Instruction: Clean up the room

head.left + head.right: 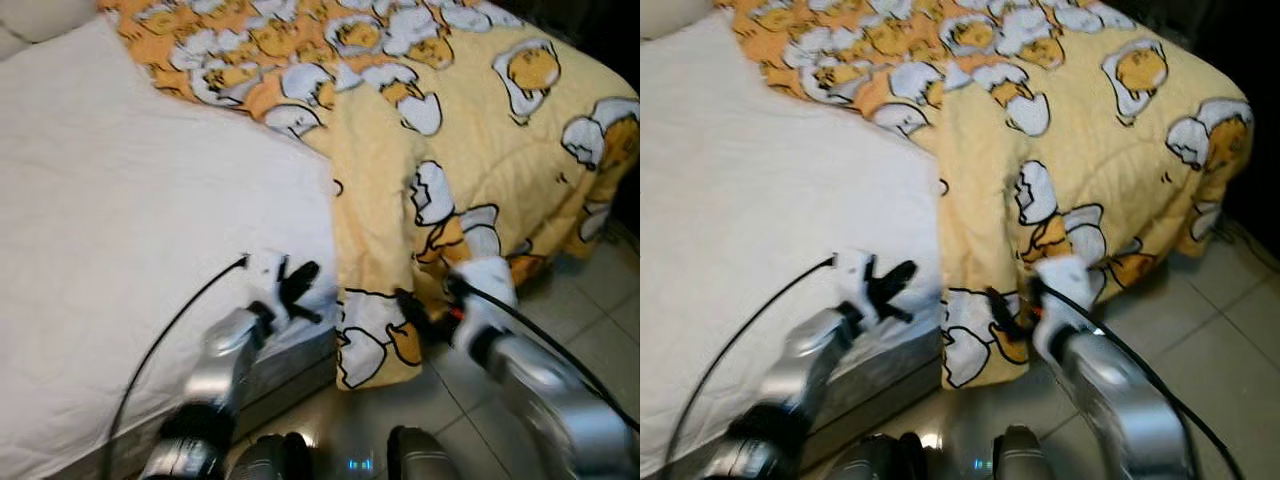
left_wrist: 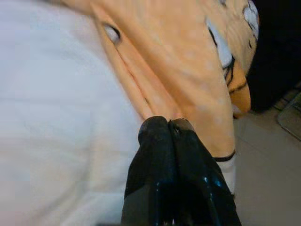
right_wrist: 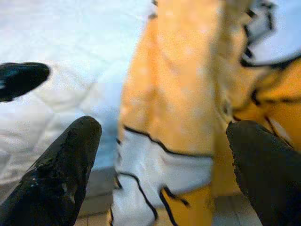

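Item one, the bed (image 1: 130,230): a white quilted mattress surface taking up the left and centre of my head views, its near edge running along the lower left.

Item two, the blanket (image 1: 470,150): yellow and orange with a cartoon egg print, spread across the upper right of the frame and draping over the bed's corner down toward the tiled floor (image 1: 590,320). Its hanging hem, white patches outlined in black, ends at lower centre, just above the tiles.

Item three, my left gripper (image 1: 300,290): at the bed's near edge, lower centre-left, just beside the blanket's hanging fold. My left wrist view adds what the head views cannot: the two black fingers (image 2: 160,160) pressed together tip to tip, with no gap, their tips at the seam where the blanket meets the white sheet. Whether any cloth is caught between them I cannot tell.

Item four, my right gripper (image 1: 415,310): lower centre-right, against the draped blanket below the bed corner. My right wrist view shows its fingers (image 3: 70,155) spread wide apart, with the blanket's hem between them and not pinched; the left gripper's dark tip appears at that picture's upper left.

Item five, open room: bare tiles at lower right beside the bed, and a dark area beyond the blanket at far right.
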Motion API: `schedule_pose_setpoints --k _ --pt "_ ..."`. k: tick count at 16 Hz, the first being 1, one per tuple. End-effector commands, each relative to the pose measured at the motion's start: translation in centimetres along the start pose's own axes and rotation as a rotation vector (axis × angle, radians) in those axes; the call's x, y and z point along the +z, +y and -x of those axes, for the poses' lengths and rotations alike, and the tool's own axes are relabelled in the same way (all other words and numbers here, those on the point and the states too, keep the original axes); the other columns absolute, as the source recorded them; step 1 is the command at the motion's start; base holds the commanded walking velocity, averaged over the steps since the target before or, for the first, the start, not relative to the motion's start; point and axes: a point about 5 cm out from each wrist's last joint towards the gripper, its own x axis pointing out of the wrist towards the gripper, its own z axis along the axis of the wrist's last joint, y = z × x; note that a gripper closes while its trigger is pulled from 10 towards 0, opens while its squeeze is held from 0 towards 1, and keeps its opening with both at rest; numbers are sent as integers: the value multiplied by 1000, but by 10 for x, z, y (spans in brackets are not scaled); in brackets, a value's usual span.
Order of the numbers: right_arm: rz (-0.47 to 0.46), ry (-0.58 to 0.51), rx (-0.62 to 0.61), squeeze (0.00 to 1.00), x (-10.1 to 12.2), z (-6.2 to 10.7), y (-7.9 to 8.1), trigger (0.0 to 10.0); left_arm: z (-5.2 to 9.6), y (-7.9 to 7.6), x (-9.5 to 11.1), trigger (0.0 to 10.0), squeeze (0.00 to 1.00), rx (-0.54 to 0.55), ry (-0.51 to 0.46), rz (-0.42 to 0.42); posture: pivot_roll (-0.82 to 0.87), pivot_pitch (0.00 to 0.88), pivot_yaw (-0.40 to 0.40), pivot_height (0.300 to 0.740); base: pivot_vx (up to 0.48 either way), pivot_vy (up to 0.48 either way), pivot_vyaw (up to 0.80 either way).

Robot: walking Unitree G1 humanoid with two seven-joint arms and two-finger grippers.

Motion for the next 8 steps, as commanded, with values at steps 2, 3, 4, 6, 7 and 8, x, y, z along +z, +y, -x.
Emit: schedule_pose_setpoints --k 2,3,4,6,7,8 --pt "29 59 11 1000 -9 -25 3 10000 19 5 8 10000 0 59 19 -120 -168 118 115 740 0 0 0" --pt "39 81 14 1000 -10 -42 3 10000 30 5 15 10000 0 78 17 -156 -146 134 110 740 0 0 0" --pt "47 109 13 1000 -12 -58 2 10000 41 1 22 10000 0 66 16 -180 -143 137 109 740 0 0 0" --pt "63 132 32 1000 -13 -82 4 10000 58 -7 38 10000 1000 26 28 -179 -109 147 102 740 0 0 0" --pt "71 140 33 1000 -13 -89 4 10000 64 -10 43 10000 1000 24 32 -182 -96 154 99 740 0 0 0" --pt "75 146 41 1000 -11 -97 6 10000 71 -11 48 10000 1000 22 41 -192 -84 162 97 740 0 0 0"
